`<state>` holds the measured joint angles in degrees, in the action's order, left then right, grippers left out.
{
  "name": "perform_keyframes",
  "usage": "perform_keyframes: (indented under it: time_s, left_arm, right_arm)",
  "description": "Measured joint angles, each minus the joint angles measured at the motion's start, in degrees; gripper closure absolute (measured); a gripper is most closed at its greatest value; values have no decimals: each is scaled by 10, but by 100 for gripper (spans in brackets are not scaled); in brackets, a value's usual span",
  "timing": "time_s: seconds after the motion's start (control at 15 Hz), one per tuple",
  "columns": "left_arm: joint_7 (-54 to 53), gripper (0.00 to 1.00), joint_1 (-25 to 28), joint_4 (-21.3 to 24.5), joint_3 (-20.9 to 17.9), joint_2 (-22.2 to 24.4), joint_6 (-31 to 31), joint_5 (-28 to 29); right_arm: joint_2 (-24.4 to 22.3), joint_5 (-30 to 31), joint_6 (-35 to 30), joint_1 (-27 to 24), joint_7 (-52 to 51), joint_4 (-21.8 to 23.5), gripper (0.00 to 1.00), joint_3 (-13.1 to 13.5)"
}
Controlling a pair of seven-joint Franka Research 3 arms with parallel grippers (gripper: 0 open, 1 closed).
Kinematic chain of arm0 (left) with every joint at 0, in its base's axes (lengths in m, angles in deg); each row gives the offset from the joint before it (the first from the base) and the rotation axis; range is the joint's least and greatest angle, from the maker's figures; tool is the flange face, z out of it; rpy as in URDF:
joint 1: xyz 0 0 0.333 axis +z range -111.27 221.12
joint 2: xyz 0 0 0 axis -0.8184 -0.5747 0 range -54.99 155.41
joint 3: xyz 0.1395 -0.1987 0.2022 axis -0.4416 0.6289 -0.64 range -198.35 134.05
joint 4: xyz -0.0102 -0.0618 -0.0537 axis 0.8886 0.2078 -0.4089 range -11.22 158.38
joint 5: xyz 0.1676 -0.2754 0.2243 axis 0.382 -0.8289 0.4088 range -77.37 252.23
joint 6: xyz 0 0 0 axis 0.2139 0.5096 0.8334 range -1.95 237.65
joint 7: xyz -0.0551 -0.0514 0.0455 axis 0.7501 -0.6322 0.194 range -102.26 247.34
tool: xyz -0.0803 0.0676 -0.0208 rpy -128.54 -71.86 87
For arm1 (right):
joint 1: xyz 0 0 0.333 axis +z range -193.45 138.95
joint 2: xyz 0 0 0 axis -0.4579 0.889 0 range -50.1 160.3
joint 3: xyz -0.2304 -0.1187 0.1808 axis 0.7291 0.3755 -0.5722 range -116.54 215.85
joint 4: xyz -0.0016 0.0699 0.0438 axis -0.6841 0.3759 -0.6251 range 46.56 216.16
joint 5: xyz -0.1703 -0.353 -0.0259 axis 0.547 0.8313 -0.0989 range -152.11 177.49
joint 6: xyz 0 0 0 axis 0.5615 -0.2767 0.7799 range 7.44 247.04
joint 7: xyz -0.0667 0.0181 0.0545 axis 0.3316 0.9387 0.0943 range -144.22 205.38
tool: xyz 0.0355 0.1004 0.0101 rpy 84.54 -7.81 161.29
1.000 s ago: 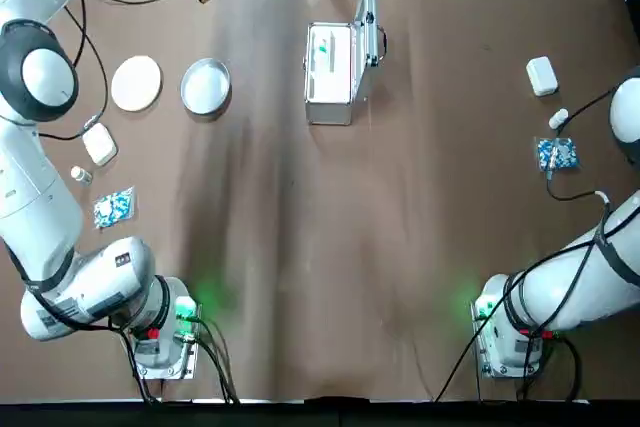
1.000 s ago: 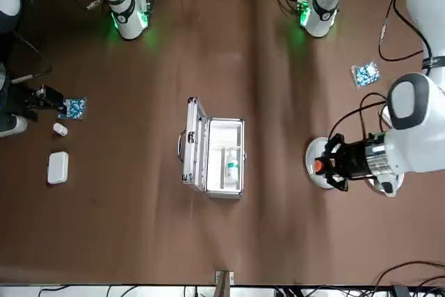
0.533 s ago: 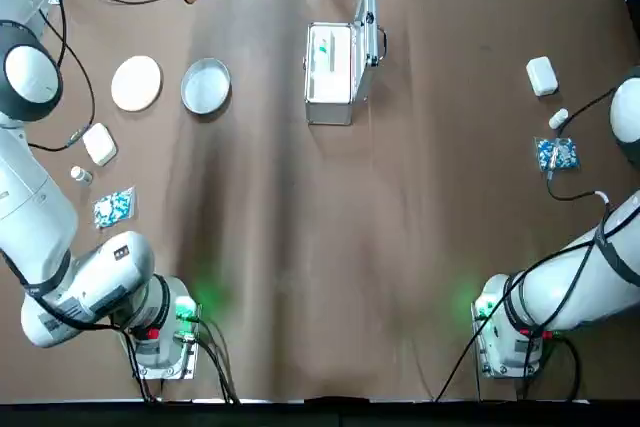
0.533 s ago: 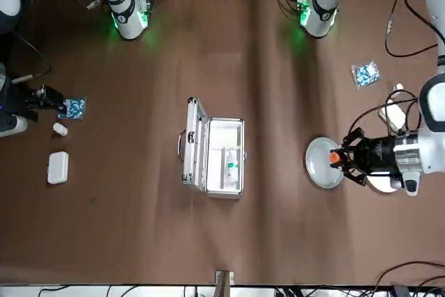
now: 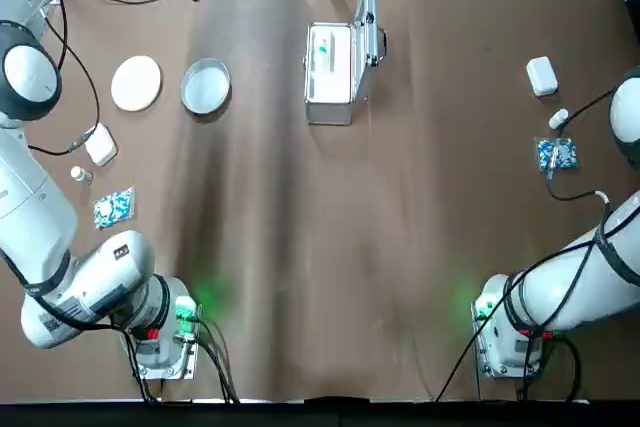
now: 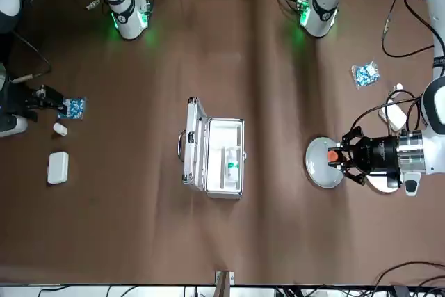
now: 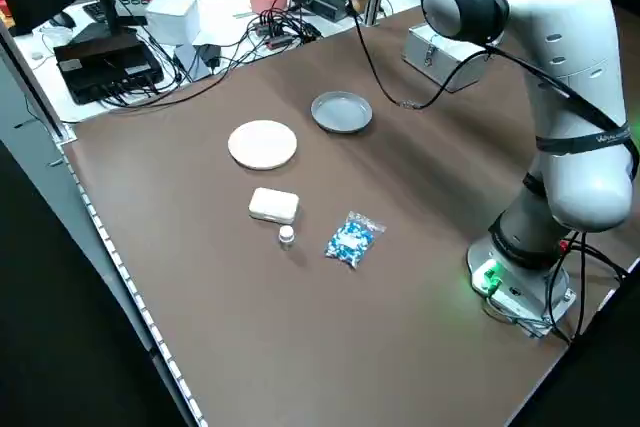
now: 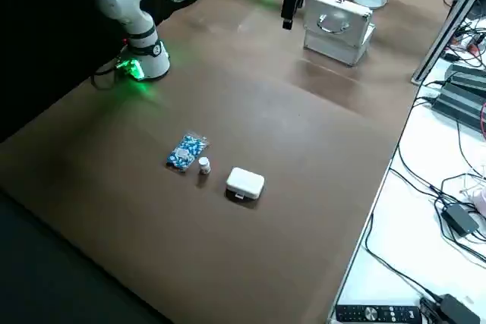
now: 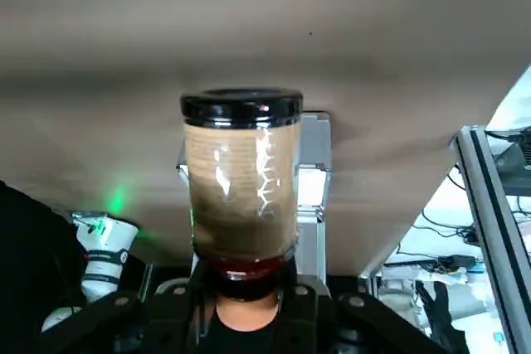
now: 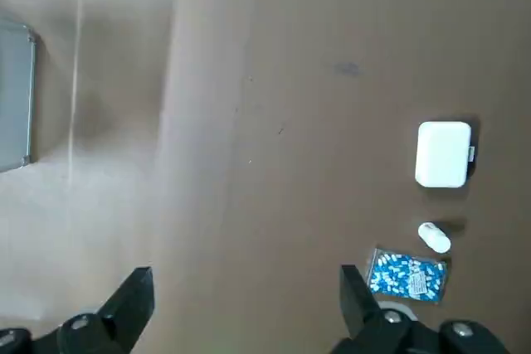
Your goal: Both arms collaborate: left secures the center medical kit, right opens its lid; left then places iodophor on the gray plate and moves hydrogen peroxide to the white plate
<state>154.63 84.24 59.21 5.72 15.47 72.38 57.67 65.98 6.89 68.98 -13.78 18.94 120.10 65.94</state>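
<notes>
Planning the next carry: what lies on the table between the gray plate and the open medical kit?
Nothing: top view shows bare brown tabletop between the gray plate and the medical kit.

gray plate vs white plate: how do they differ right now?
The gray plate is a rimmed dish with a darker inner ring; the white plate is a flat cream disc with no visible rim. The gray plate lies nearer the open medical kit; the white plate lies beyond it, on the far side from the kit. In the front view the left claw, holding the iodophor, hangs at the gray plate's edge. Both are round, similar in size and bare.
</notes>
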Motion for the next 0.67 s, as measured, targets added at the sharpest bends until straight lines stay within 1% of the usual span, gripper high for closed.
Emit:
perform_keyframes:
  time_s: [0.2, 0.33, 0.53, 0.67]
  left_arm:
    - [-2, 67, 2, 0, 0, -1, 0, -6]
    - [-2, 67, 6, 2, 0, -10, 0, -15]
    - [-8, 67, 24, 5, -3, -42, 0, -50]
    - [-46, 67, 46, 8, -5, -75, 1, -76]
  right_arm:
    - [0, 0, 0, 0, 0, 0, 1, 0]
    - [0, 0, 0, 0, 0, 0, 1, 0]
    - [0, 0, 0, 0, 0, 0, 1, 0]
    - [0, 0, 0, 0, 0, 0, 1, 0]
